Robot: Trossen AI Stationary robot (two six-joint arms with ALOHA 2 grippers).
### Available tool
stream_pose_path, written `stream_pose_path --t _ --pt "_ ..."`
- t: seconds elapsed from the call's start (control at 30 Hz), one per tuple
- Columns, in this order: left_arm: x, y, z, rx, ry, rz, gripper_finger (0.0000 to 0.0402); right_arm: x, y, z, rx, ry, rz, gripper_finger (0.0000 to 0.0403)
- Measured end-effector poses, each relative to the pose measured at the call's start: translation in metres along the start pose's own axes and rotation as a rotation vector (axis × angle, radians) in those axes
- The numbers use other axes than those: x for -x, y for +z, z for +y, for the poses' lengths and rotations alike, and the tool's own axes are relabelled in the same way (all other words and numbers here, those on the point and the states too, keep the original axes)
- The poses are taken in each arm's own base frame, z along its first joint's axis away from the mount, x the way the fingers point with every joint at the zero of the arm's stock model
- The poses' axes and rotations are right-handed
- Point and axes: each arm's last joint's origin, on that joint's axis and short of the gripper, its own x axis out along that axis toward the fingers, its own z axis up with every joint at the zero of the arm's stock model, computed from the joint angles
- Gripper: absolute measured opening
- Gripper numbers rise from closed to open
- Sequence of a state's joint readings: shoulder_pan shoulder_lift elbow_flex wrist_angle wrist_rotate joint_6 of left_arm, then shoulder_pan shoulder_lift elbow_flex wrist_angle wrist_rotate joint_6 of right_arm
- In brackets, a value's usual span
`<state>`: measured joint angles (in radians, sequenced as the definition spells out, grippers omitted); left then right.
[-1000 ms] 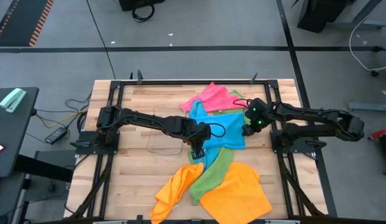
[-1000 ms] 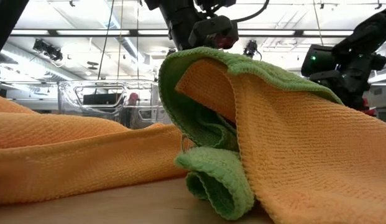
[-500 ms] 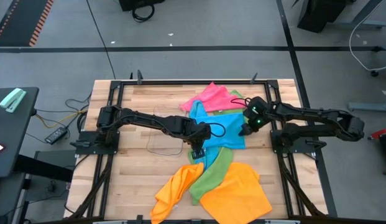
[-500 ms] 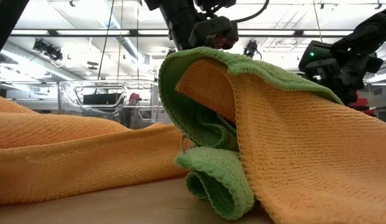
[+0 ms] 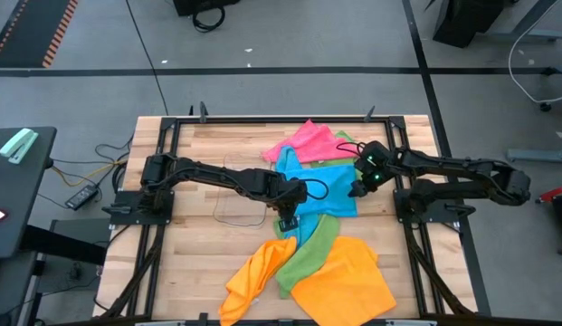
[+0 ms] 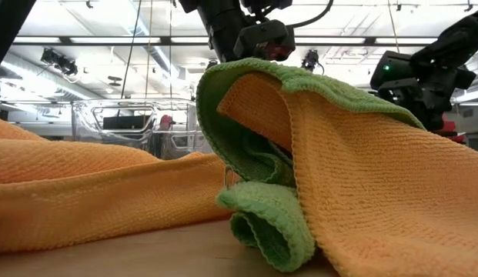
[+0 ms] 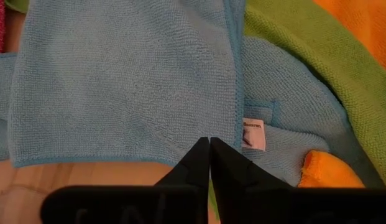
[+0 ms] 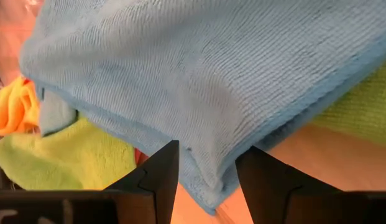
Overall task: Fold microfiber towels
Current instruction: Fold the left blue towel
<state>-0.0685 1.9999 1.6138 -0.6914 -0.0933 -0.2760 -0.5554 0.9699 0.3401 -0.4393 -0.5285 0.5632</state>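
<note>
The blue towel (image 5: pixel 324 192) is soft and limp: left hand (image 7: pixel 209 144) pinched shut at its edge, right hand (image 8: pixel 205 163) still part open around its folded corner.

Towels heaped mid-table, none neatly folded.
Blue towel (image 5: pixel 321 195) doubled over, centre; pink (image 5: pixel 306 140) behind it; green (image 5: pixel 309 251) draped beside two crumpled orange (image 5: pixel 348 282), apparently overlapping.

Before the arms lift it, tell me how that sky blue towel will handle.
Probably floppy: the sky blue towel already lies doubled over, and its edge bunches between the right hand's fingers. Likely light, being thin cloth. It may drag the green towel lying against it.
</note>
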Motion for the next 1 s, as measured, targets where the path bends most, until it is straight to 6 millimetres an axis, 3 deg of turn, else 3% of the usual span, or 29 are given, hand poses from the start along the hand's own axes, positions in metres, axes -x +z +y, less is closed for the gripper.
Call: stream_pose_path --t 0.3,0.77,1.0 --pt "0.000 0.000 0.000 -0.001 0.000 0.000 0.0017 -0.017 -0.009 0.007 0.065 -0.091 0.071 0.0160" --pt "0.000 0.000 0.000 0.000 0.000 0.000 0.0024 -0.026 -0.007 0.009 0.063 -0.078 0.084 0.0045" --pt "0.000 0.000 0.000 0.001 0.000 0.001 0.0013 -0.026 -0.009 0.011 0.029 -0.007 0.147 0.0039"
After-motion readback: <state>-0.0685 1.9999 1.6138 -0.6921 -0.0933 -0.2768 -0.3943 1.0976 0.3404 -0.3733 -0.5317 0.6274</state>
